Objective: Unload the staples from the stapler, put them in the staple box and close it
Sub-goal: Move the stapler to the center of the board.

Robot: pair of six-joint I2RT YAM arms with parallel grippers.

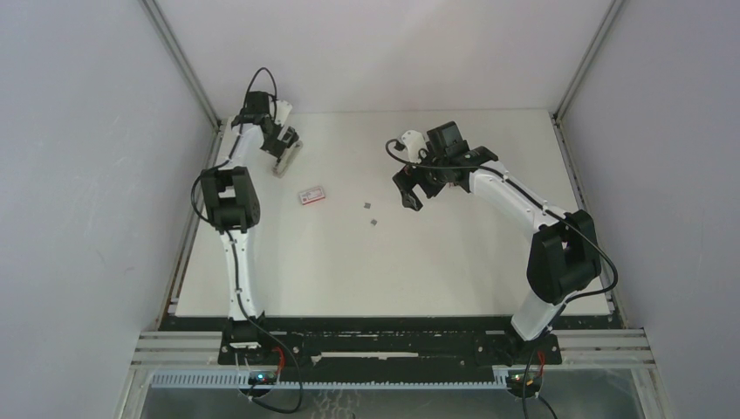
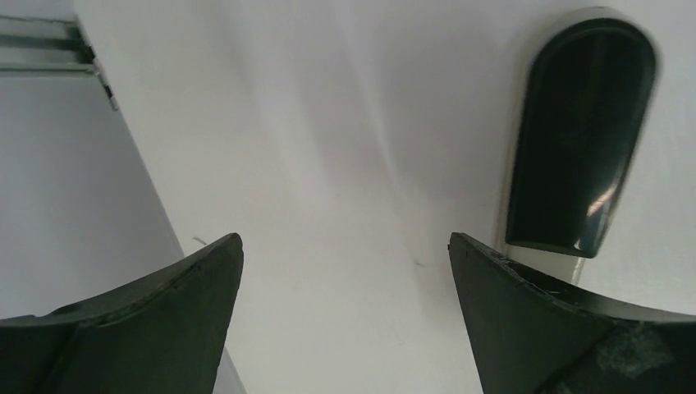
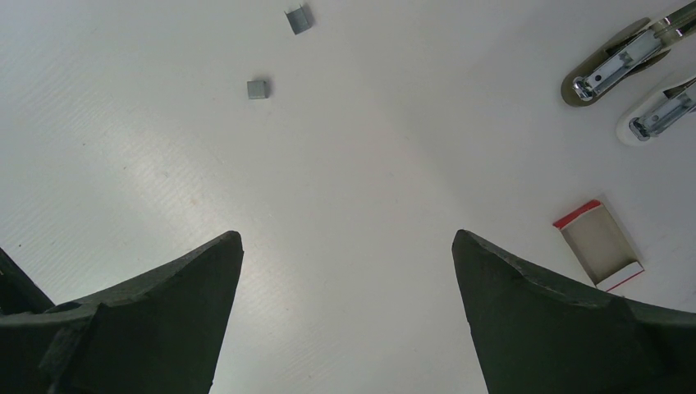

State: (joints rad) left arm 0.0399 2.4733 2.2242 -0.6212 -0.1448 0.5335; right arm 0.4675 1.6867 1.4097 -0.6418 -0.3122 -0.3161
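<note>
- left end effector: fingers spread wide apart, holding nothing, at the far-left corner of the surface, just beside a long grey object.
- stapler: lies opened out, metal channel showing.
- pink-and-white box: closed, near the long grey object.
- staples: two short silver-grey strips, loose mid-surface, right of the box.
- right end effector: fingers wide apart, empty, above bare surface right of the staples.

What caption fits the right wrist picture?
Open right gripper over the table, with two staple strips, the stapler and a box ahead.

2 tiny grey staples, loose, close tog., stapler hinged open, well apart, right side
</note>
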